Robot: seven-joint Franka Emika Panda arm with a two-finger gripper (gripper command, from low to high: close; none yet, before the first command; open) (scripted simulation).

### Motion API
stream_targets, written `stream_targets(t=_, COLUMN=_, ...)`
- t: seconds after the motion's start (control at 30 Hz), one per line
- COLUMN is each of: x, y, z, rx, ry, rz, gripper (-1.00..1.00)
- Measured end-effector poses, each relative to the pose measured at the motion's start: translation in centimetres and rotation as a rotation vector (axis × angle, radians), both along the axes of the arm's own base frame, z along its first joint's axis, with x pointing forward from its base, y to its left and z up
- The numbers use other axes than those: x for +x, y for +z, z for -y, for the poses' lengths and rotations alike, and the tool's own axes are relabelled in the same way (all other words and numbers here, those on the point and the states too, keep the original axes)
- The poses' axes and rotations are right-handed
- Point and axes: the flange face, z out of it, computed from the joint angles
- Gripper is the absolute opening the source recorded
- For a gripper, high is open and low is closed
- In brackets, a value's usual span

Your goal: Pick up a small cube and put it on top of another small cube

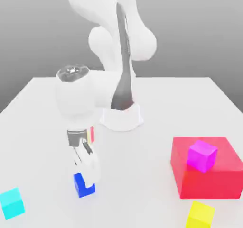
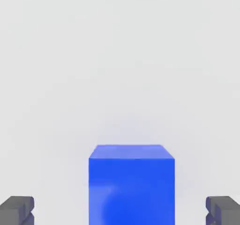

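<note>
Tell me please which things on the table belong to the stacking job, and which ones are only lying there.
Belonging to the job:
- blue cube, between the open gripper's fingers
- yellow cube, where the blue one should go

Only lying there:
- cyan cube
- magenta cube, sitting on the red block
- red block

The arm (image 1: 111, 28) is glossy white with bulbous, rounded links and a dark grey strip along one link. A silvery cap tops the wrist, above a grey hand block. The claw (image 2: 120, 210) has dark grey fingertips (image 2: 18, 209), apparently ridged.
</note>
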Motion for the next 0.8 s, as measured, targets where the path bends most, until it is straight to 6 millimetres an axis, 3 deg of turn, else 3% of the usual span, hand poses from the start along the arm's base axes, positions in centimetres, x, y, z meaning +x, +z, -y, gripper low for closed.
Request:
stream_targets(t=0.13, x=-0.4, y=-2.5, z=0.0, rx=-0.003, ry=0.003, rz=-0.009, gripper=0.0)
stream_targets(t=0.17, x=-0.5, y=-3.0, z=0.0, rx=-0.004, ry=0.004, rz=-0.011, gripper=-1.0)
stream_targets(t=0.4, x=-0.4, y=-2.9, z=0.0, rx=-0.005, ry=0.003, rz=-0.008, gripper=-1.0)
stream_targets(t=0.8, x=-0.2, y=3.3, z=-0.2, rx=-0.005, ry=0.006, rz=-0.009, gripper=-1.0)
